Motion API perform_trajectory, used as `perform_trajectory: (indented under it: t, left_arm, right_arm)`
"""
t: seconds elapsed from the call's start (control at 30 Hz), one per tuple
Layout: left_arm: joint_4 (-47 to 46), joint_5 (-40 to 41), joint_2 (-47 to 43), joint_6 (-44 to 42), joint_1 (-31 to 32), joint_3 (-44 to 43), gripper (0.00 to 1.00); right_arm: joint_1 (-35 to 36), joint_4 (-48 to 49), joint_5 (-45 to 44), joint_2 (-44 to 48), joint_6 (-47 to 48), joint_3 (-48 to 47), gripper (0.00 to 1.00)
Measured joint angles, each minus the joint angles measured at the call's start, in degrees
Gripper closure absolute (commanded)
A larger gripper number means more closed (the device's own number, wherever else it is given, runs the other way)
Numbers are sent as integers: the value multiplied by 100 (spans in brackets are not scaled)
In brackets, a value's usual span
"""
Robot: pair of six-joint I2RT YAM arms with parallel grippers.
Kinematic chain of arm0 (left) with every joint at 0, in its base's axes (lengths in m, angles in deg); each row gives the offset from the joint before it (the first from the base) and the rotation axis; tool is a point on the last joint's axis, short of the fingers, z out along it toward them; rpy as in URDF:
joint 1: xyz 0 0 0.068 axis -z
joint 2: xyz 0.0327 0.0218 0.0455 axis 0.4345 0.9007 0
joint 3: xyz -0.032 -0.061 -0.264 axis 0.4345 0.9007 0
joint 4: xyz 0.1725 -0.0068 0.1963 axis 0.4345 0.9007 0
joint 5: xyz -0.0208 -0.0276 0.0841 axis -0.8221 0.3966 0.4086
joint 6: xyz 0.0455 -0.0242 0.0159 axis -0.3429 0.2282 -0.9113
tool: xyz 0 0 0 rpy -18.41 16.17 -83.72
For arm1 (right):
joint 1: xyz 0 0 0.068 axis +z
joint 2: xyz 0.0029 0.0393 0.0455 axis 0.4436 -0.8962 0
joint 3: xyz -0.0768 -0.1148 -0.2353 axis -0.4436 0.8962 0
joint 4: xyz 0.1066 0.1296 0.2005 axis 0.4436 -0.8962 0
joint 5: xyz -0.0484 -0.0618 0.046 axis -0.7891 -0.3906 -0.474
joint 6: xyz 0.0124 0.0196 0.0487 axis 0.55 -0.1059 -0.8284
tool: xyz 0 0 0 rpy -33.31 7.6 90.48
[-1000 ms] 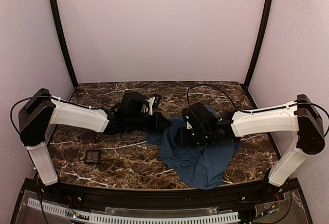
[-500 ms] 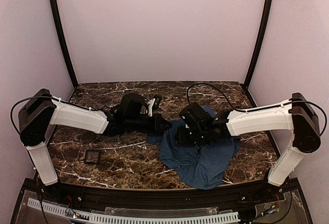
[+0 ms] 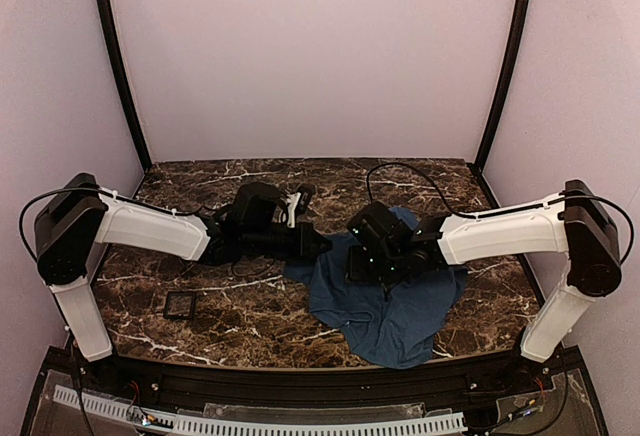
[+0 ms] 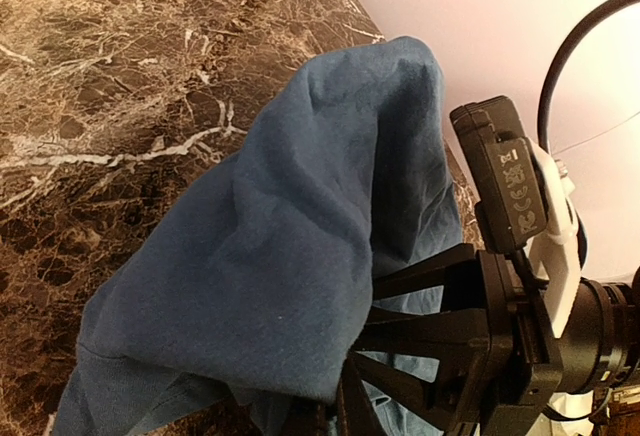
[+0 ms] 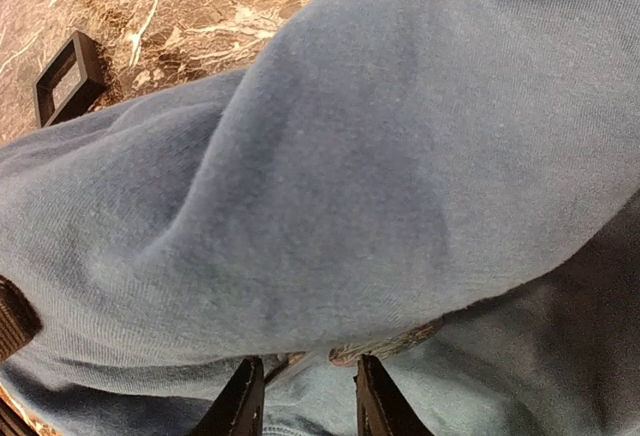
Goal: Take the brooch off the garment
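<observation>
1. The left gripper point(image 3: 318, 246) is clenched on a raised fold of the garment point(image 5: 380, 156).
2. The right gripper point(image 5: 300, 401) stands part-open and grasps nothing.
3. A small pale piece, apparently the brooch point(image 5: 388, 342), sits just ahead of the right gripper's fingertips, under the fold.
4. The brooch is judged light, rigid and slippery, and the cloth soft. Pinch the brooch by its edges, clear of the fabric.

A dark marble table point(image 3: 230, 326), veined in white, is forming the floor. Pale lilac walls point(image 3: 310, 56) are closing it in far, left and right. 2 black poles point(image 3: 122, 66) are rising at the far corners. A white slotted strip point(image 3: 260, 423) is running along the near edge. Soft light is falling evenly.
</observation>
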Motion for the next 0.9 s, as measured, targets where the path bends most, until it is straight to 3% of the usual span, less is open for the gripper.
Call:
perform_trajectory:
  t: [0.13,0.37,0.73,0.9]
  left_arm:
    - [72,48,-31,-46,0,0,99]
    - [151,92,-31,-98,0,0,99]
    - [164,98,-31,-105,0,0,99]
    - [160,79,-31,-105,0,0,99]
  right_arm:
    - [0,20,15,-2,-48,0,77]
    - [0,170,275,-168,-105,0,79]
    - [0,175,428,-234,-225,-9,62]
    - [0,170,439,-385,-247,-81,64]
